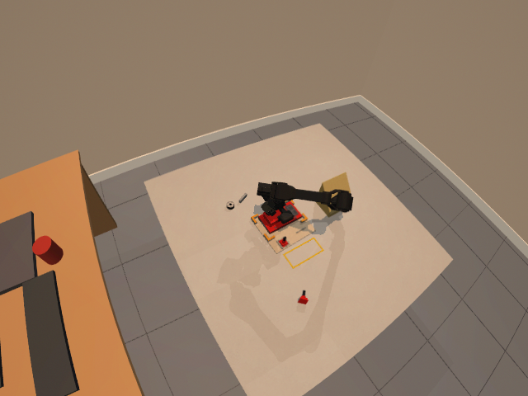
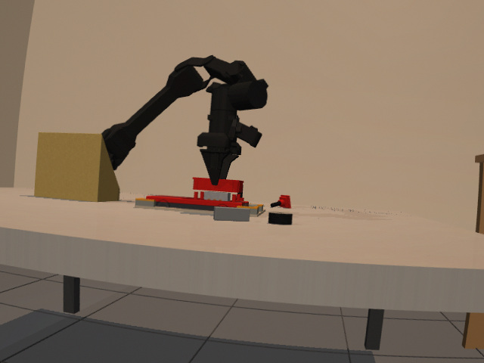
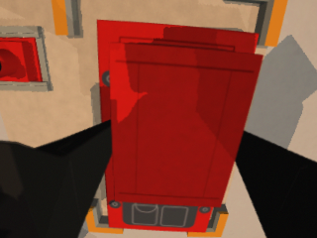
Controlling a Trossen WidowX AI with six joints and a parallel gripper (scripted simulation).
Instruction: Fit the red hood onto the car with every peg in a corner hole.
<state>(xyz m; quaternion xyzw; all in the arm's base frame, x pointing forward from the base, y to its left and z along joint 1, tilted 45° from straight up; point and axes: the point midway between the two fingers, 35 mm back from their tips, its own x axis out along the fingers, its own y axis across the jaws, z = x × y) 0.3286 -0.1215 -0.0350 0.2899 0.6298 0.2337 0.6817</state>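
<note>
Exterior view, left to right: one mustard rectangular block (image 1: 335, 183) (image 2: 68, 168); one black jointed arm (image 1: 308, 195) (image 2: 150, 107). One red toy chassis (image 1: 294, 219) (image 2: 172, 200) (image 3: 104, 30) sits between grey, orange-topped jig corners (image 1: 269, 237) (image 2: 145, 202) (image 3: 279, 22). The end effector (image 1: 277, 212) (image 2: 218, 181) (image 3: 174, 131) grasps the flat-roofed red hood (image 1: 270, 218) (image 2: 231, 184) (image 3: 178, 134) by its sides, above the grey engine block (image 2: 218, 196) and raised off the deck; peg contact cannot be determined. Then one smooth grey bar (image 1: 242, 197) (image 2: 231, 214), one black-sided wheel (image 1: 230, 205) (image 2: 280, 218). The top view shows two red pieces (image 1: 303, 299) (image 1: 283, 242) with black stems. Pale bench (image 1: 205, 179) (image 2: 332, 249) (image 3: 307, 109), grained edge; grey tiled floor (image 1: 153, 294) (image 2: 265, 324), beige wall (image 1: 191, 63) (image 2: 352, 97).
</note>
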